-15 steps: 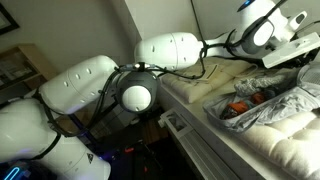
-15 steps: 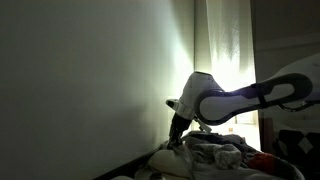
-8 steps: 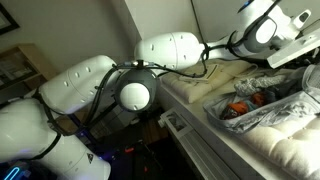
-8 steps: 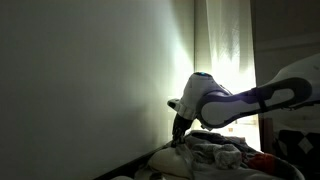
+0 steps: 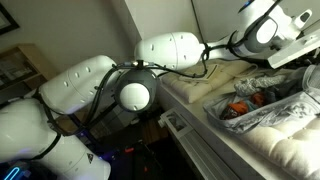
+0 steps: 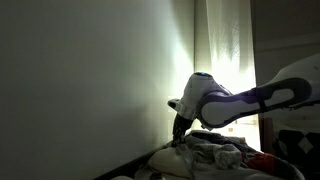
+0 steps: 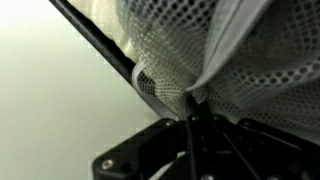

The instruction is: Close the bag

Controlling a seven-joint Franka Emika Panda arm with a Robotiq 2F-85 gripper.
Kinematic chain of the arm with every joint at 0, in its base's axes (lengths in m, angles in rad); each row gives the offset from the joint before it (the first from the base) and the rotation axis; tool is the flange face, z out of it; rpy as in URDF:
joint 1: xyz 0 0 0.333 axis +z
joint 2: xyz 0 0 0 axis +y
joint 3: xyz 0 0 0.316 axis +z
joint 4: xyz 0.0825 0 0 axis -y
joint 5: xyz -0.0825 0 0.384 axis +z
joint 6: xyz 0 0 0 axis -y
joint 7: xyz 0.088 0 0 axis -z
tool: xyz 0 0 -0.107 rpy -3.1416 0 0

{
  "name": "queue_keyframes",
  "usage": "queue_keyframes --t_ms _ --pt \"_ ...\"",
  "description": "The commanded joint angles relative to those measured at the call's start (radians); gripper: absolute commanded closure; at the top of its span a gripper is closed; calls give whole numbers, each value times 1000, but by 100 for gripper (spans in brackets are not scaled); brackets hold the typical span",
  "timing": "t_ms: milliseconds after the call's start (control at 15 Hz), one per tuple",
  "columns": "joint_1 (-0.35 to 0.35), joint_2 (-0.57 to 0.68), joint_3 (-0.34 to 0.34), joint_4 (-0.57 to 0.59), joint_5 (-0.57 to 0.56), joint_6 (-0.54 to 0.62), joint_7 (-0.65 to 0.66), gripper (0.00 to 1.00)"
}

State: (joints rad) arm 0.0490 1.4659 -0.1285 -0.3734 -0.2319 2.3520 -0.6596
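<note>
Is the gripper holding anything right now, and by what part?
The gripper is shut on the bag, pinching a gathered fold of its white netted material between its jaws. Which edge of the bag this is cannot be told.

Dim, backlit by window glare; wrist view blurred.

A: Clear air runs from the gripper (image 6: 178,133) across to the plain grey wall (image 6: 90,80), but there's little room to swing on that side.
B: Underneath, no: the crinkled translucent grey-silver plastic bag (image 5: 262,100) lies heaped on the cream quilted bed (image 5: 290,140).
A: Wrist view, white mesh netting (image 7: 235,55) crowds the jaws, top and right.
B: Pale curtain (image 6: 225,40) hangs behind.
</note>
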Motion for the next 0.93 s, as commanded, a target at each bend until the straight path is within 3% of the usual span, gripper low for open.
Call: queue_keyframes --t_ms 0,867 --pt "-1 0 4 3 -4 -3 0 97" --pt "20 1 -2 -15 -20 -7 -18 99"
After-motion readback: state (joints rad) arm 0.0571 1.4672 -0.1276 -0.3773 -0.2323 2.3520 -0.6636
